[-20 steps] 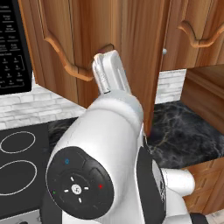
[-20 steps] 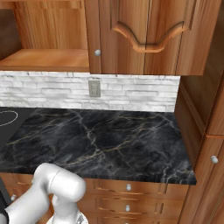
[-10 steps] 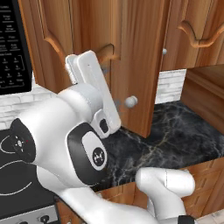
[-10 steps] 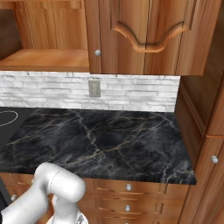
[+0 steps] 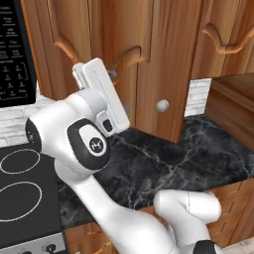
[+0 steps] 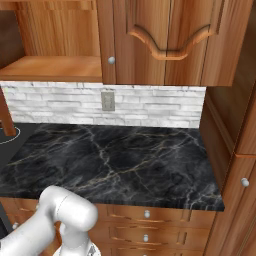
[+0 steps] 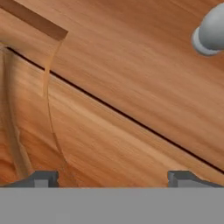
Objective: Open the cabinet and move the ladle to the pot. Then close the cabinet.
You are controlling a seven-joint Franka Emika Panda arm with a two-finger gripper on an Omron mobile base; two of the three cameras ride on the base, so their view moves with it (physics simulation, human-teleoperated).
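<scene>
Reaching up toward the cabinet (image 5: 163, 64), with the white arm (image 5: 94, 144) bent at the elbow over the dark marble counter (image 5: 163, 158) and the hand pressed close to the reddish-brown door. Facing the wood at close range in the hand view, with the gripper (image 7: 112, 177) spread wide and clasping nothing, its two dark fingertips (image 7: 43, 178) standing far apart against bare panel. Showing a thin dark seam running diagonally between two door faces, the curved arch moulding (image 7: 26, 109) at the left, and a round silver knob (image 7: 210, 33) off at the upper right corner, well clear of both tips. Hanging above the counter in the left base view, the cabinet door with its small knob (image 5: 162, 105) near the lower edge, just right of the hand. Sitting to the left, a black microwave (image 5: 15, 54) above a black stovetop (image 5: 25, 198) with white ring marks. Showing in the right base view a white brick backsplash (image 6: 150, 105) with a wall outlet (image 6: 107, 100), an open wooden shelf (image 6: 50, 67) at the upper left, and drawer fronts (image 6: 150, 220) below the counter.
</scene>
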